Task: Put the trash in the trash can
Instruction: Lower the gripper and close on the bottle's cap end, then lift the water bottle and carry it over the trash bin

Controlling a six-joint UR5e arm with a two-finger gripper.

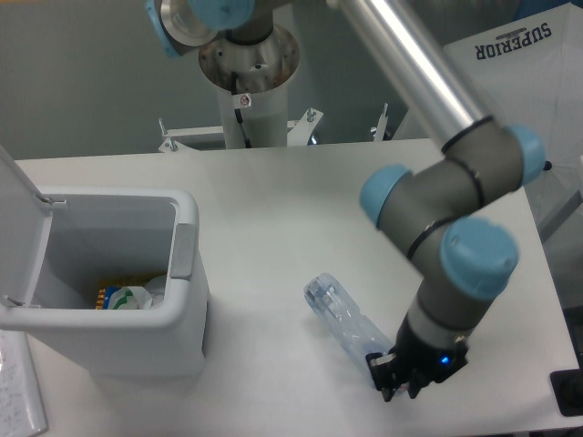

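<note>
The clear crinkled plastic bottle [339,317] lies on the white table, right of centre, slanting from upper left to lower right. Its lower right end, where the cap would be, is hidden under my gripper [397,390]. The gripper is raised over that end of the bottle with its dark fingertips [384,391] pointing at the table. I cannot see whether they are closed on the bottle. The light-grey trash can [182,300] stands at the left with its lid [18,218] flipped up. The crumpled white wrapper with green print [130,298] lies inside it.
The arm's base column [248,100] stands at the back centre. A white sheet with "SUPERIOR" printed on it [524,55] hangs at the back right. A paper [20,391] lies at the front left, beside the bin. The table's right edge is close to the gripper.
</note>
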